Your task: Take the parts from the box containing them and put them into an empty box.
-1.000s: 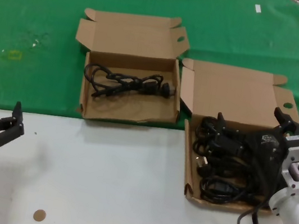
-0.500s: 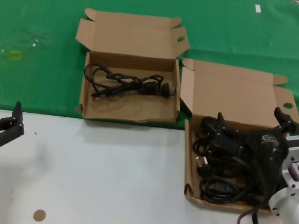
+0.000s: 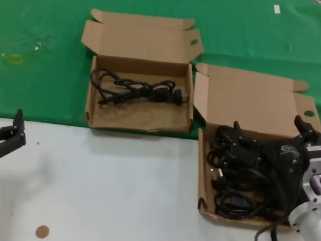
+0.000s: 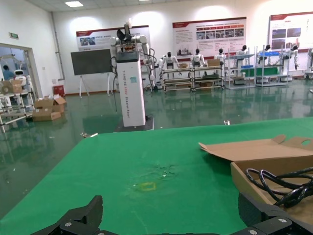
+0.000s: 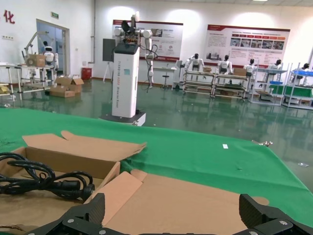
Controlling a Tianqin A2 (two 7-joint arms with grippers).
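The box containing the parts [image 3: 202, 182], with a small round hole in its lid flap, stands at the right and holds a heap of black cables [image 3: 236, 187]. My right gripper [image 3: 268, 126] hangs open just above that heap, with nothing between its fingers; its wrist view shows the box's raised lid [image 5: 195, 200] past the right gripper [image 5: 172, 210]. The other box [image 3: 91, 112], the one with a slanted oval hole, sits left of it and holds one black cable [image 3: 138, 87], also seen as the cable [image 5: 44, 182]. My left gripper [image 3: 20, 129] stands open over the white table at the near left.
The right box straddles the line where the green cloth [image 3: 40, 28] meets the white table [image 3: 105, 197]. A small brown disc [image 3: 41, 231] lies near the front edge. A yellowish mark [image 4: 146, 186] shows on the cloth to the left.
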